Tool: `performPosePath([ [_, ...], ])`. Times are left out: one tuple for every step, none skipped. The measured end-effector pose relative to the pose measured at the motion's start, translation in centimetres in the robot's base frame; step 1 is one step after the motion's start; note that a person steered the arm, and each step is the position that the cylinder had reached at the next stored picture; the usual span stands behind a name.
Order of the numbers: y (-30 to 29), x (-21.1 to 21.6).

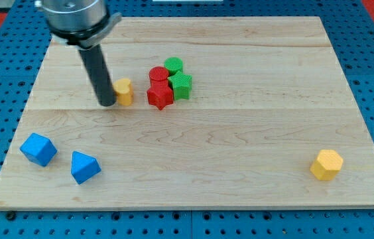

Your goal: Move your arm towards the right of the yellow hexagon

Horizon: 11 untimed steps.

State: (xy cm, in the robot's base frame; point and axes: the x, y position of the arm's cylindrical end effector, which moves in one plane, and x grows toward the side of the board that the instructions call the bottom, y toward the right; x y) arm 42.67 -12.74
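The yellow hexagon (326, 164) lies near the view's bottom right of the wooden board (240, 133). My tip (107, 103) is at the end of the dark rod, at the view's upper left, far to the left of the hexagon. The tip touches or nearly touches the left side of a small yellow block (124, 91).
A red cylinder (158, 74), a red star block (160, 95), a green cylinder (174, 65) and a green block (182, 85) cluster just right of the small yellow block. A blue cube (38, 149) and a blue wedge-like block (84, 166) lie at the bottom left.
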Motion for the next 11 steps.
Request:
performPosePath([
  [3.5,0.1],
  [3.1,2.3],
  [5.0,6.6],
  [11.5,9.6],
  [18.9,9.7],
  [25.0,8.8],
  [30.0,7.0],
  [36.4,7.3],
  [41.3,11.6],
  [38.4,14.5],
  [32.0,13.0],
])
